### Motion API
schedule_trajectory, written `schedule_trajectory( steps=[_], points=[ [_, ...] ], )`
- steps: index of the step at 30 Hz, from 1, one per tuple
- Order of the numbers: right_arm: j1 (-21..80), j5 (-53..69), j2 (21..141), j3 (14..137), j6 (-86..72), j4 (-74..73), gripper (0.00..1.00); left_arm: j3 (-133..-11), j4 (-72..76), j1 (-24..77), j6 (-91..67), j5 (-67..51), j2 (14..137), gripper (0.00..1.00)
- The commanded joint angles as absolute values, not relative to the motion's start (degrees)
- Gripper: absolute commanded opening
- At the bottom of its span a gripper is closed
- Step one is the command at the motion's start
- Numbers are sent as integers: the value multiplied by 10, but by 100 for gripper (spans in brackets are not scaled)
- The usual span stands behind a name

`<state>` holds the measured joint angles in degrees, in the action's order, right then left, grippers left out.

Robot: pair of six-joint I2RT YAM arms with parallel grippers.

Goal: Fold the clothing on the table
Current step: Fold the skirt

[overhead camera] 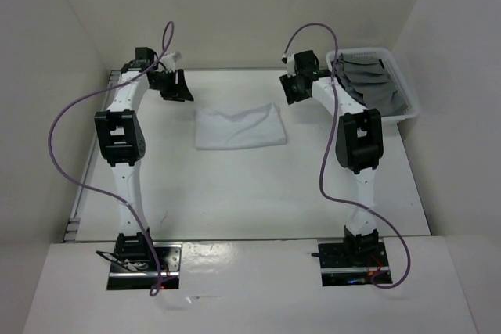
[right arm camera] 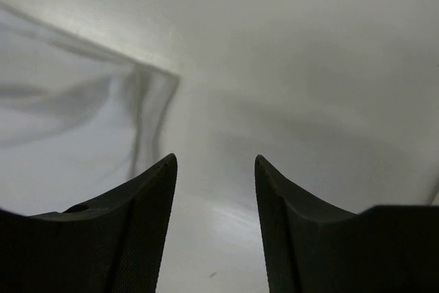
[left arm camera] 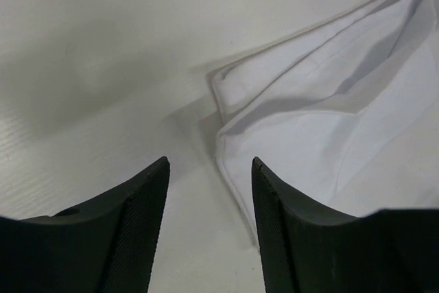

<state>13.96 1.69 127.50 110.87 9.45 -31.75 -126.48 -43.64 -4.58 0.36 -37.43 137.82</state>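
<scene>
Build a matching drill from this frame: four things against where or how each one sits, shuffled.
1. white cloth
2. grey clothes
3. left gripper
4. right gripper

A. open, empty, off the cloth's right side
B. folded, flat in the middle of the table
C. piled in the white bin, far right corner
D. open, empty, off the cloth's left side

Pairs: 1-B, 2-C, 3-D, 4-A

left hand (overhead camera: 175,87): jaws apart | right hand (overhead camera: 295,87): jaws apart

White basket (overhead camera: 405,82) at the far right holds gray cloths (overhead camera: 372,84).
</scene>
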Motion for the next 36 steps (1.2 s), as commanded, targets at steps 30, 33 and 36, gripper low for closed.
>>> schedule_trajectory(
  steps=[30, 33, 36],
  points=[
    [237, -19, 1229, 953, 136, -257, 49, -1000, -439, -24, 74, -365, 1192, 60],
    [237, -13, 1236, 948, 136, -257, 46, -1000, -439, -24, 74, -365, 1192, 60],
    [237, -13, 1242, 941, 142, -262, 39, -1000, -439, -24, 74, -365, 1192, 60]
  ],
)
